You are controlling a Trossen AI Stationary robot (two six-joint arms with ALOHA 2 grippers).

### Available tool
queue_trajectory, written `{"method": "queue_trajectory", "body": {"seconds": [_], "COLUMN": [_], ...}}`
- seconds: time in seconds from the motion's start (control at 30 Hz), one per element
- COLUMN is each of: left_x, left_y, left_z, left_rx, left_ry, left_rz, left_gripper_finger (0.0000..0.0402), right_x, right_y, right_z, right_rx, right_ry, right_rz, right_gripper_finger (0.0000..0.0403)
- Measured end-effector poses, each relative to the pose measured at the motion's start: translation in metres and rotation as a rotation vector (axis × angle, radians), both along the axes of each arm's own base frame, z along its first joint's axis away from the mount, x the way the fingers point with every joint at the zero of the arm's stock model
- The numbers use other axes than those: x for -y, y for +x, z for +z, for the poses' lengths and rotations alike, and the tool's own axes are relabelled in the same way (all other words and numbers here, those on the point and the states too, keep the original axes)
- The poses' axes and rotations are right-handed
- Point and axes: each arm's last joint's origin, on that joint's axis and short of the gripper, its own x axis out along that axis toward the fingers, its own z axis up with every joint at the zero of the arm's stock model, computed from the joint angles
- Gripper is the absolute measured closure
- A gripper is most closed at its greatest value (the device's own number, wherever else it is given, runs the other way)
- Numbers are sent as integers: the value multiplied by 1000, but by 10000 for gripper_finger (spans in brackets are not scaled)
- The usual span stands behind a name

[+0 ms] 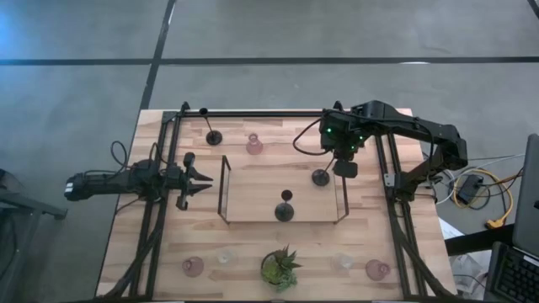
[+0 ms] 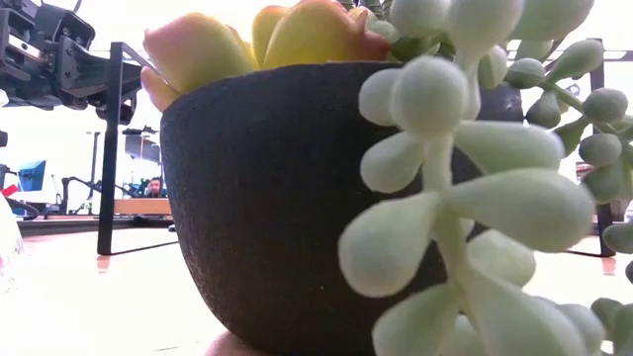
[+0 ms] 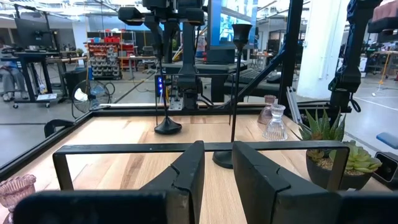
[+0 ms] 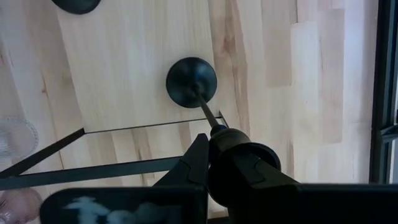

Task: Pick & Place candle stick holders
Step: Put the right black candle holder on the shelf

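Note:
My right gripper (image 1: 338,162) stands over the right part of the wooden tray (image 1: 253,181), shut on a black candle stick holder (image 1: 320,177) with a round base and thin stem. A second black holder (image 1: 285,210) stands on its base in the tray, and a third (image 1: 213,135) stands on the table beyond the tray's far left corner. Pink glass holders (image 1: 254,145) (image 1: 193,267) (image 1: 377,269) and two clear ones (image 1: 226,257) (image 1: 345,261) stand on the table. My left gripper (image 1: 205,178) is open and empty, left of the tray, pointing at it. My right gripper has the black holder's top cup (image 4: 239,155) pinched between its two fingers (image 4: 196,158), coming from above and pointing down. The stem (image 4: 205,111) runs down from the cup to the round base (image 4: 191,82), over the tray's wood. I cannot tell whether the base rests there.
The tray's black wire frame (image 3: 199,147) rises at its left and right ends. A green potted plant (image 1: 280,268) stands at the near edge and fills the low view (image 2: 277,198). Black rails (image 1: 160,219) run along the table's left, right and far sides.

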Motion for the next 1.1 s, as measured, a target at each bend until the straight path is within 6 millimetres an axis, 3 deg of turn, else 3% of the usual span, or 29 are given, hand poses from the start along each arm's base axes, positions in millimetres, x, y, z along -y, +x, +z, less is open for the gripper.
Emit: {"method": "queue_trajectory", "body": {"seconds": [0.67,1.1], "left_x": [0,0], "left_y": [0,0], "left_z": [0,0], "left_rx": [0,1], "left_ry": [0,0], "left_rz": [0,0], "left_gripper_finger": [314,314], "right_x": [-2,-5], "right_y": [0,-4], "right_z": [0,11], "right_rx": [4,20], "right_ry": [62,78], "right_rz": [-54,-55], "right_gripper_finger": [223,169]}}
